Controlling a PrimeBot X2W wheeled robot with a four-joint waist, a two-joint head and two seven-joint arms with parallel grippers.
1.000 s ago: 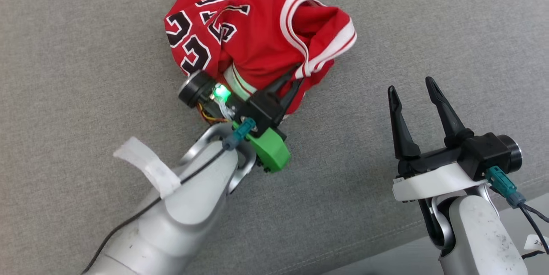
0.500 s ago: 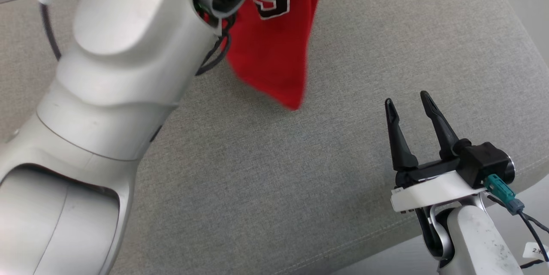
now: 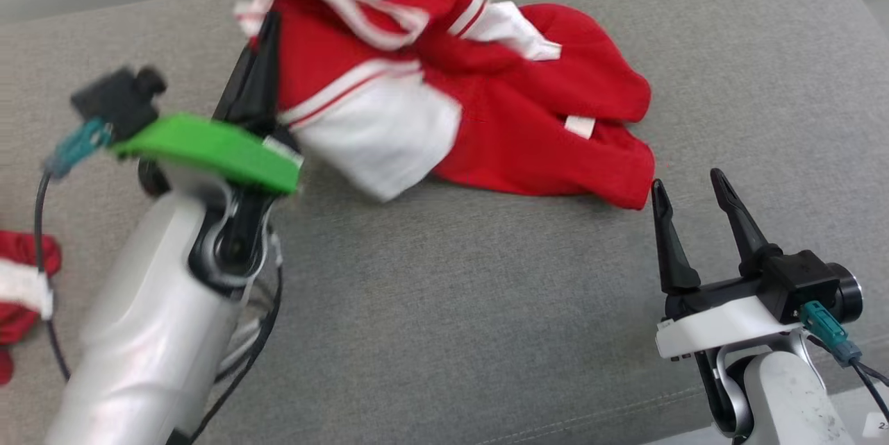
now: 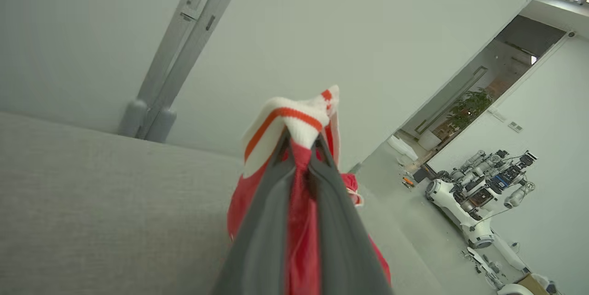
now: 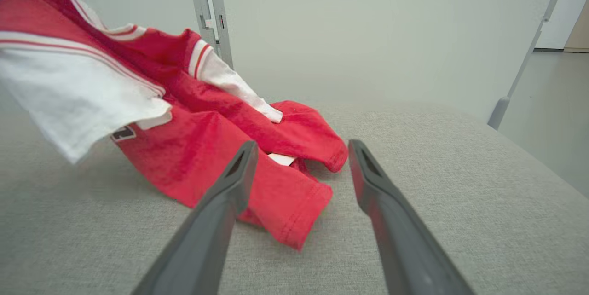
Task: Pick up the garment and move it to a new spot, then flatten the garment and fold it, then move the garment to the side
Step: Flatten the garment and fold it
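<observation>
grey cushion [image 3: 444,306] bears garment [image 3: 514,132] — left wrist view adds other robots [image 4: 478,193]

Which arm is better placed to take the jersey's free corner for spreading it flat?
Right. The right claw is open, and the loose hem corner of the jersey lies just ahead of it. The left claw is shut on the striped trim at the other end.
</observation>
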